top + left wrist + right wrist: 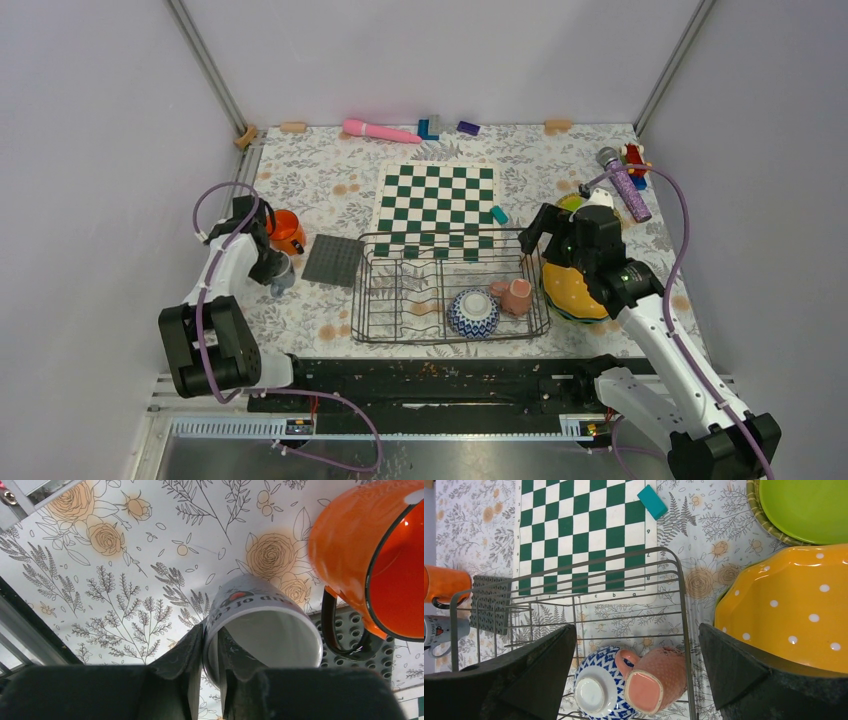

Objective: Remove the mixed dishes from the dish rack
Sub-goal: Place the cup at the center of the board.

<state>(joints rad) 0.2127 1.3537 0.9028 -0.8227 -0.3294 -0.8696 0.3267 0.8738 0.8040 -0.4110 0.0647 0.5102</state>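
**Dish rack** (362, 292): dark wire basket, rectangular, with upright tines. It is set on the floral cloth (310, 180) at the near middle of the table. Its long axis runs left to right, and its far rim overlaps the near edge of the green-and-white chessboard (437, 200).

**Still in the rack, right end:**
- Blue-and-white patterned bowl (472, 312), turned upside down with the foot ring up.
- Pink mug (515, 296), tipped over just beside the bowl, with its handle turned toward it.

**Outside the rack, right:**
- Yellow-orange plate (794, 605), white-dotted with a wavy rim, lying flat.
- Lime green plate (809, 507), lying flat beyond it.

**Outside the rack, left:**
- Orange cup (350, 545), with black rim and black handle, placed by the studded dark grey mat (332, 260).
- Small grey cup (260, 625), printed in red and black, placed nearer the table's front edge, with its mouth turned to the left wrist camera.

**Left gripper** (211, 637): one finger is placed outside the grey cup's wall and one inside. Whether the wall is pinched or let go cannot be told.

**Right gripper** (636, 630): spread wide with nothing held, above the rack's right end.
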